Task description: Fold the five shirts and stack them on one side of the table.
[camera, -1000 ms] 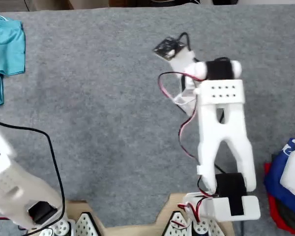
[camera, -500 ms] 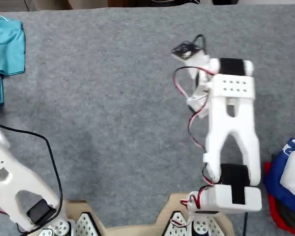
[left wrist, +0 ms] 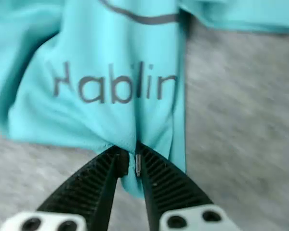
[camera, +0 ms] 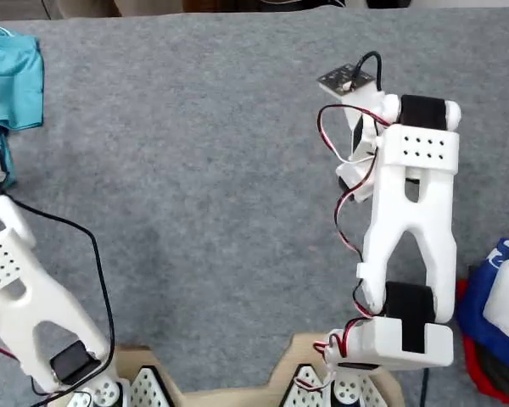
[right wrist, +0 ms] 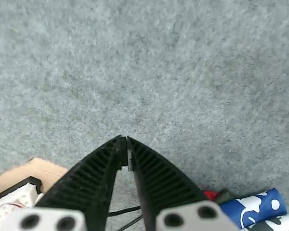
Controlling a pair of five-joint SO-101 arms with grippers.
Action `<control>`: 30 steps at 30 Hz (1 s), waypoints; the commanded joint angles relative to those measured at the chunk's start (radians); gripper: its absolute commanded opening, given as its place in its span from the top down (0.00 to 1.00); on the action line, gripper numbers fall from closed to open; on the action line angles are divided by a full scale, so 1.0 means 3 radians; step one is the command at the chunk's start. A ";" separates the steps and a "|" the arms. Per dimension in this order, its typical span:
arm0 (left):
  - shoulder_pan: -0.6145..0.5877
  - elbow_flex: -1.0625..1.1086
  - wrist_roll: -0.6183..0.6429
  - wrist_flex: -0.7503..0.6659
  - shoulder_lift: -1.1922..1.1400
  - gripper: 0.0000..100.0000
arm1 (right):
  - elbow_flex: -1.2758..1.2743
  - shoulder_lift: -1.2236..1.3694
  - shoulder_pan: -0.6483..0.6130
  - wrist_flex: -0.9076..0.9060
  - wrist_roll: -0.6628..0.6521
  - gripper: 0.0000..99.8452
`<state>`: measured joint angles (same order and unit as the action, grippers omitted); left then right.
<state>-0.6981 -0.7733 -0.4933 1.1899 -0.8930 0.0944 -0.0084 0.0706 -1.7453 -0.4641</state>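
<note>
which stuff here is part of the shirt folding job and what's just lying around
Job:
teal shirt, pinched by the left gripper
pile of shirts at the table's right edge
right gripper, shut and empty

Just there:
grey table cover
wooden board under the arm bases

Left gripper (left wrist: 129,161) and right gripper (right wrist: 124,153) — both pinched closed.

We see a counter (camera: 195,170) covered in grey, felt-like cloth, evenly lit, spreading below and ahead of the right end effector (right wrist: 124,140). Behind it lies a tan board (right wrist: 33,169). Beyond the far edge runs a brownish strip (camera: 153,4).
</note>
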 commanded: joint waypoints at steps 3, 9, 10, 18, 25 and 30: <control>0.0322 -0.1161 0.0077 0.1089 0.0033 0.98 | 0.0146 -0.0003 0.0043 -0.0031 0.0036 0.99; 0.0905 -0.2235 0.0373 0.1913 0.0038 0.98 | 0.0151 -0.0008 0.0043 -0.0005 0.0031 0.99; 0.0997 -0.2261 0.0501 0.1913 0.0079 0.98 | 0.0151 -0.0008 0.0043 -0.0005 0.0031 0.99; 0.1969 -0.1238 0.0823 0.1913 0.0816 0.98 | 0.0151 -0.0008 0.0043 0.0020 0.0031 0.99; 0.2977 0.0506 0.0885 0.1913 0.1864 0.98 | 0.0315 -0.0003 0.0325 0.0015 0.0031 0.99; 0.3667 0.1524 0.0777 0.1908 0.2667 0.98 | 0.0734 -0.0008 0.0647 -0.0102 0.0031 0.99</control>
<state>0.2869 -0.4695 -0.2340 1.7499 -0.2731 0.2171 -0.0069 0.1995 -1.7453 -0.4626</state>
